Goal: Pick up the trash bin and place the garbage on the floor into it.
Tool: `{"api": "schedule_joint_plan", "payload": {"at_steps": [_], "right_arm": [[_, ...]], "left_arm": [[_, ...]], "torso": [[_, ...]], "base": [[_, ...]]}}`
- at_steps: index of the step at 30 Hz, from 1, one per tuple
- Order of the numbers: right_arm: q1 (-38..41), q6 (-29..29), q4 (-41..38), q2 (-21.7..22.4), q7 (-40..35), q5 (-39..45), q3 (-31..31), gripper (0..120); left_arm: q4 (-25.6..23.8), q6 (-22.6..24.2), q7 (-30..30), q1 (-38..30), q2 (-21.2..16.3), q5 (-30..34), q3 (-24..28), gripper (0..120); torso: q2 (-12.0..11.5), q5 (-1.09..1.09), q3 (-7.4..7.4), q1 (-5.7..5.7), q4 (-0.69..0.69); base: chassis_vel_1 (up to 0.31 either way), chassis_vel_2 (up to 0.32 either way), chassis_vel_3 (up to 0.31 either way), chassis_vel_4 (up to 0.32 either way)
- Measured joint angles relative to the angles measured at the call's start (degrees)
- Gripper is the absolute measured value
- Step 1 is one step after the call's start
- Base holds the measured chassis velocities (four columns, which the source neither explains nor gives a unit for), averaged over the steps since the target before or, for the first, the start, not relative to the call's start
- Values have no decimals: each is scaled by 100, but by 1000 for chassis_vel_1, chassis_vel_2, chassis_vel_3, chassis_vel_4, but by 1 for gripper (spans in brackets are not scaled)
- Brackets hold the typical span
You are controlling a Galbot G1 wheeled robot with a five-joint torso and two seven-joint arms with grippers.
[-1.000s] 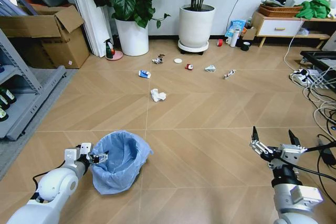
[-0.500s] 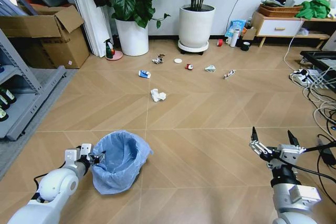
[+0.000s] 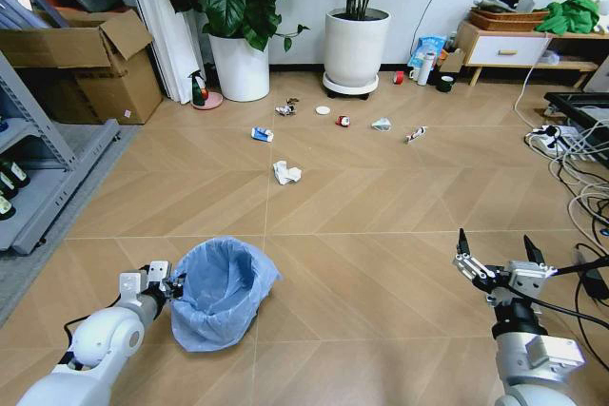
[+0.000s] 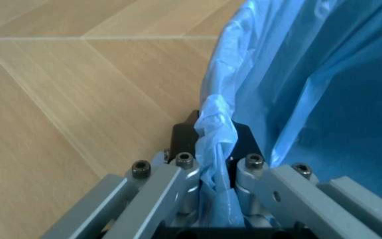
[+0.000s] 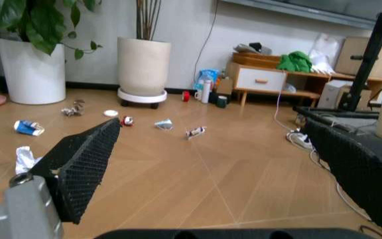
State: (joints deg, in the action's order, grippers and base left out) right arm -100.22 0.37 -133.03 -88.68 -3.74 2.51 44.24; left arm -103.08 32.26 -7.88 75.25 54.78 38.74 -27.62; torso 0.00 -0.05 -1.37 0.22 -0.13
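The floor (image 3: 381, 235) spreads wide. Near left, the bin (image 3: 224, 292) leans right, its rim pinched by the left gripper (image 3: 174, 284). The right gripper (image 3: 492, 260) hovers near right, fingers apart. Garbage (image 3: 285, 173) lies scattered far ahead.

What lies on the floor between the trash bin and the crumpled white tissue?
Nothing: in the head view the stretch between the trash bin, gripped at its rim by the left gripper, and the crumpled white tissue is bare wooden floor.
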Motion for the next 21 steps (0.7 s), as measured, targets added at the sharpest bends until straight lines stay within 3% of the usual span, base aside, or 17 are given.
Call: {"api": "schedule_joint_plan", "payload": {"at_steps": [12,14,17,20,21], "right_arm": [[57,-304,-201,81,-31,188,77,100],[101,-363,-235,111,-53,208,102,100],[119,-409,-267,138,-74,231,115,100],[107,-464,-328,204,-83,258,136,100],[107,-464,-328,204,-83,258,136,100]], "left_arm": [[-1262,-358,-487,747,458,565,-825,1],[-1727,-760,-704,942,718,567,-964,1],[-2022,-1056,-825,1047,923,394,-980,1],[-2482,-1676,-802,1263,1297,-596,-992,1],[-2482,-1676,-802,1263,1297,-596,-992,1]], "torso": [[0,2,0,0,1],[0,2,0,0,1],[0,1,0,0,0],[0,2,1,0,0],[0,2,1,0,0]], "base": [[0,0,0,0],[0,0,0,0],[0,0,0,0],[0,0,0,0],[0,0,0,0]]}}
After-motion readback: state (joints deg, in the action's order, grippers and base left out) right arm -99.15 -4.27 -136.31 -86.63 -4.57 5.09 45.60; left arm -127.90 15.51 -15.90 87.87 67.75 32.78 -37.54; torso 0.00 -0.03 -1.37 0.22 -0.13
